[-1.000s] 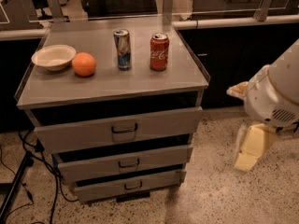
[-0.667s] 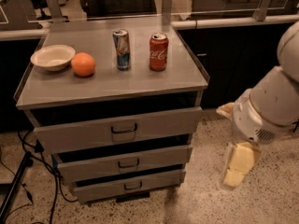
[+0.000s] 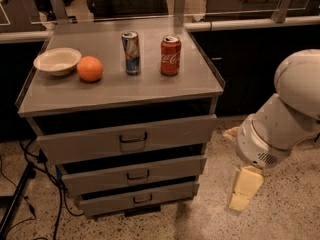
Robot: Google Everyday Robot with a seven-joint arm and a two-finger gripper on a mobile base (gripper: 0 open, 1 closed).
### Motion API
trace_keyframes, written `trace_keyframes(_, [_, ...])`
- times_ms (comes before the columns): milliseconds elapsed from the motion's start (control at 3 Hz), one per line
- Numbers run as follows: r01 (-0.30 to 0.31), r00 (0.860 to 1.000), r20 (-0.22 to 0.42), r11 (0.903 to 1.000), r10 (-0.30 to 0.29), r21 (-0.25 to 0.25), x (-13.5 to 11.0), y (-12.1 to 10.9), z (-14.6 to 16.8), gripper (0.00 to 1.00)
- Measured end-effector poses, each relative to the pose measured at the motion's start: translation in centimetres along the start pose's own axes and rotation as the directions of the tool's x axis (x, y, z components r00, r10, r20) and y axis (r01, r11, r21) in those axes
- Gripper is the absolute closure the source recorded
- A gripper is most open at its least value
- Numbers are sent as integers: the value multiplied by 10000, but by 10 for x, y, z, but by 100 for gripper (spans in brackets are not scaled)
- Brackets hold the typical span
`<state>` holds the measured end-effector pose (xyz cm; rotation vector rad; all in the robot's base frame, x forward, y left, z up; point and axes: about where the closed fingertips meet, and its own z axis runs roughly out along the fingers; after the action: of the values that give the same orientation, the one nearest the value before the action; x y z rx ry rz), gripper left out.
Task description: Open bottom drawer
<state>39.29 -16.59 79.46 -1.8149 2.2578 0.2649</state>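
The bottom drawer is the slimmest grey front at the foot of the grey cabinet, with a small dark handle at its centre. It stands shut, or nearly so, below the medium drawer and the tallest top drawer. My gripper hangs below the white arm at the right, over the floor. It is level with the bottom drawer and well to the right of the cabinet, touching nothing.
On the cabinet top stand a white bowl, an orange, a blue can and a red cola can. Black cables run down the floor at the left. Dark counters stand behind.
My arm and gripper have moved left and down, closer to the cabinet's right side. The drawers and the things on top have not moved.
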Motion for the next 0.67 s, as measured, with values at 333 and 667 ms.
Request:
trace_keyframes(333, [-241,9997,-1,9994,241,-262,5,13,34,0])
trace_keyframes(667, [-832,9961,235,9948,847,-584,19,16,87,0])
